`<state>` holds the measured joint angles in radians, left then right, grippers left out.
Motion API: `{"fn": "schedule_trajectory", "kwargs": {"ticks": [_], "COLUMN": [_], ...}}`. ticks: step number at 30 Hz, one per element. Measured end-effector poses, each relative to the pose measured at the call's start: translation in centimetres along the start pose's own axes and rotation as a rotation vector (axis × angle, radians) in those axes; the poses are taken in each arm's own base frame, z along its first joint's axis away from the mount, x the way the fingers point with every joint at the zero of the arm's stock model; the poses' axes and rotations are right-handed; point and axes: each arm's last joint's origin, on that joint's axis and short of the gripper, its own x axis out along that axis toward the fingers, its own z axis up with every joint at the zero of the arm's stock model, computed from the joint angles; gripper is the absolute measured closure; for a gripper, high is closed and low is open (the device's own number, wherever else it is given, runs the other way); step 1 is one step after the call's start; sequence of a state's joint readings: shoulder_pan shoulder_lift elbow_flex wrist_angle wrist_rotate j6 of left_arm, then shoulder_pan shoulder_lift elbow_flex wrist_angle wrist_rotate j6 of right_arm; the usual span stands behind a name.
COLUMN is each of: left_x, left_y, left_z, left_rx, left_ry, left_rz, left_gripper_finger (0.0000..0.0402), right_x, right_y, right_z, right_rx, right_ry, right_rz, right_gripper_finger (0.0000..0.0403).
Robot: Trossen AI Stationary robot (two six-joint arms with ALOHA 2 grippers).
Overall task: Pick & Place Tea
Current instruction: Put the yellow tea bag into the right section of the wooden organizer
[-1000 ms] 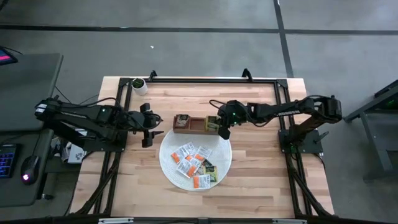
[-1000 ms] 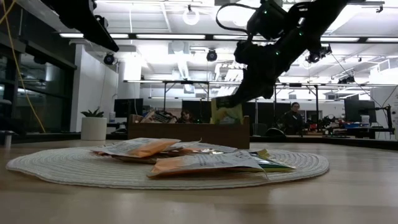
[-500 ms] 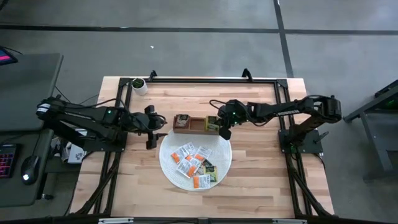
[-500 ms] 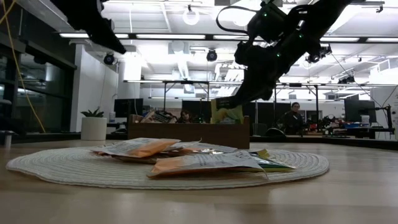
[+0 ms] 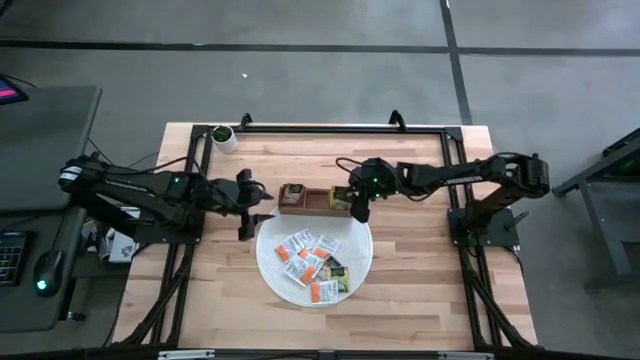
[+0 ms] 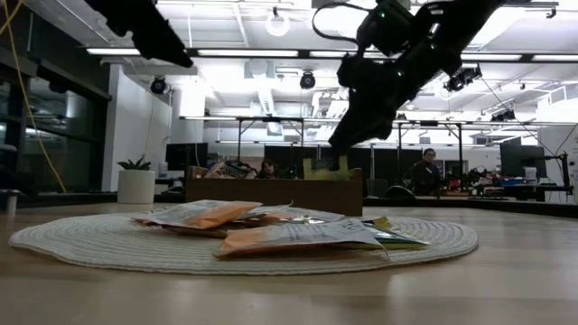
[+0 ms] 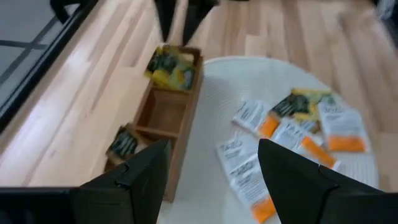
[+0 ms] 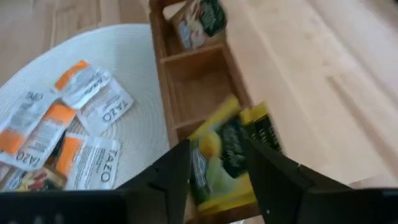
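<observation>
A yellow-green tea packet lies tilted in the right end compartment of the brown wooden tray. My right gripper hangs open just above it, one finger on each side. Another packet lies in the tray's left end compartment, and the middle one holds nothing. Several more tea packets lie flat on the round white mat nearer the front. My left gripper hovers open left of the tray, with nothing between its fingers.
A small potted plant in a white cup stands at the far left corner. Black frame rails run along the table's far edge and both sides. People and desks show in the room behind. Bare wood lies right of the mat.
The yellow-green packet stood tall above the tray's wall under my right gripper. It has dropped lower into the right compartment, free of the fingers, and the gripper has let go. My left gripper has moved toward the tray, to the right.
</observation>
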<state>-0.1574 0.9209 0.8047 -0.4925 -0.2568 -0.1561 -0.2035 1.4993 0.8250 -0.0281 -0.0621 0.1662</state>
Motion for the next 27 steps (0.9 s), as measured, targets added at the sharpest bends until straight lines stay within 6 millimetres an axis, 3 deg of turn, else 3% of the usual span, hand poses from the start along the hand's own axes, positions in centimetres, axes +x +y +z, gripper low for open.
{"fn": "schedule_trajectory", "kwargs": {"ticks": [6,11,18,24,27], "left_x": [2.2,4.1,6.8,8.9,10.2], "left_y": [-1.0,-2.8,-5.9,-8.2,-9.1], "left_z": [0.2,0.1,0.3,0.0,-0.3], "left_rx": [0.002,0.032,0.027,0.005,-0.014], "left_ry": [0.018,0.033,-0.043,-0.082,-0.097], "left_rz": [-0.065,-0.114,-0.216,-0.294,-0.322], "left_gripper_finger": [0.016,0.016,0.016,0.016,0.0162], "right_x": [-2.7,-5.5,-6.4,-6.1,-6.3], "right_y": [0.3,1.3,4.6,7.9,9.3], "right_z": [2.4,4.0,2.9,0.6,-0.2], "right_rx": [0.014,0.078,0.149,0.162,0.168], "right_ry": [0.061,0.064,0.093,0.14,0.131], "right_rz": [-0.098,-0.065,0.016,0.049,0.033], "right_gripper_finger": [0.0237,0.0255,0.0303,0.0389,0.0393]}}
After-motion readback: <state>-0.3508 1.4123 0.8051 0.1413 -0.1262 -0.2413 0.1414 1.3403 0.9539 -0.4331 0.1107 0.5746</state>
